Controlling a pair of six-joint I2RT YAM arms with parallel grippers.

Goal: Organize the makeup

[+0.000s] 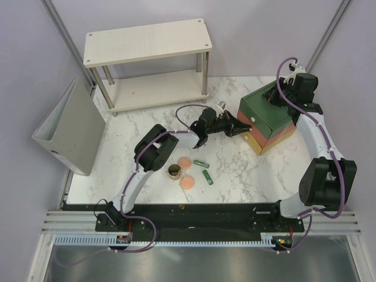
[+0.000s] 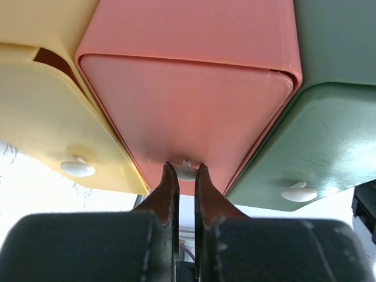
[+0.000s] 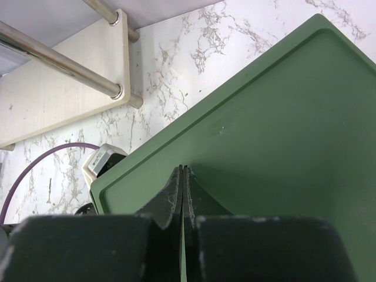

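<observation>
The makeup lies on the marble in front of the left arm: two peach-pink discs [image 1: 184,162] [image 1: 188,183], a dark gold-rimmed jar [image 1: 174,171] and two short dark green tubes [image 1: 201,163] [image 1: 207,177]. The mint-green and grey-orange tubes are out of view. My left gripper [image 1: 242,130] [image 2: 185,168] is shut on the white knob [image 2: 185,172] of the red middle drawer [image 2: 188,106] of the drawer box [image 1: 265,107]. My right gripper [image 1: 275,97] [image 3: 183,168] is shut and empty, with its tips pressed on the box's green top [image 3: 282,117].
The yellow drawer [image 2: 53,129] and the green drawer [image 2: 305,147] flank the red one, each with a white knob. A pale two-level shelf [image 1: 147,41] [image 3: 53,94] stands at the back. A grey folder [image 1: 70,126] stands at the left edge.
</observation>
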